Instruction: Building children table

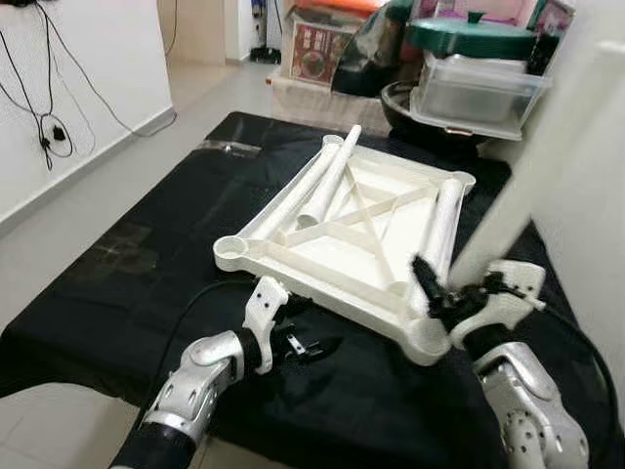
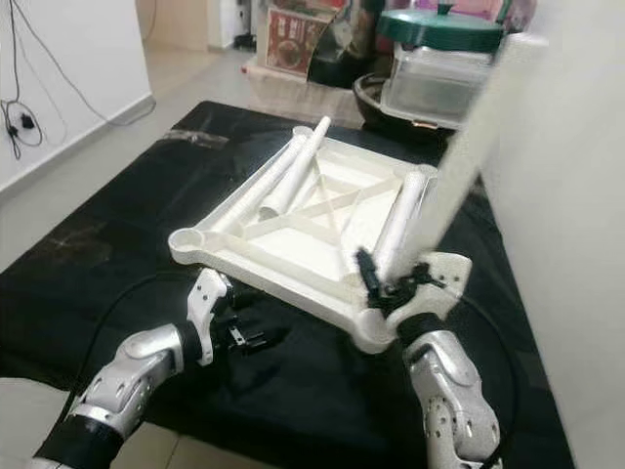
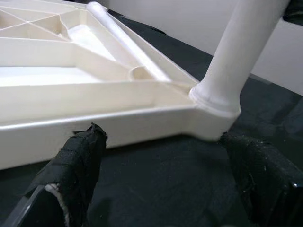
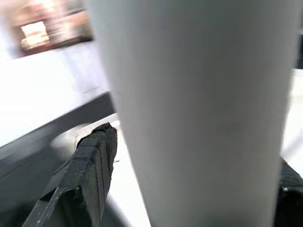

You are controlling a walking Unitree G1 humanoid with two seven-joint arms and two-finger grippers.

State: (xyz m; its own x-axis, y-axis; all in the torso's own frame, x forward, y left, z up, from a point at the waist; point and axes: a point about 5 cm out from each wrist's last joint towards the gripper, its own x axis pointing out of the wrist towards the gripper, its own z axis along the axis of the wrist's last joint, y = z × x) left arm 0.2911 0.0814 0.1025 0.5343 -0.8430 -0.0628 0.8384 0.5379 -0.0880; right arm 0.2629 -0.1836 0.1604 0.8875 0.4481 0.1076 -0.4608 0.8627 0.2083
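Note:
A white plastic table top (image 1: pixel 342 256) lies upside down on a black cloth (image 1: pixel 146 283). My right gripper (image 1: pixel 444 289) is shut on a white leg (image 1: pixel 547 147) that stands tilted in the near right corner socket (image 3: pixel 215 111). In the right wrist view this leg (image 4: pixel 199 109) sits between the fingers (image 4: pixel 90 165). Two loose legs (image 1: pixel 330 178) lie on the top's left side and one loose leg (image 1: pixel 444 220) lies on its right side. My left gripper (image 1: pixel 311 338) is open, low on the cloth just before the top's near edge (image 3: pixel 94 125), holding nothing.
A clear storage box (image 1: pixel 479 93) with a green pot lid (image 1: pixel 469 34), a dark pot and cartons crowd the far end. A white wall (image 1: pixel 596 215) runs close along the right. Cables (image 1: pixel 49 127) hang on the left wall above bare floor.

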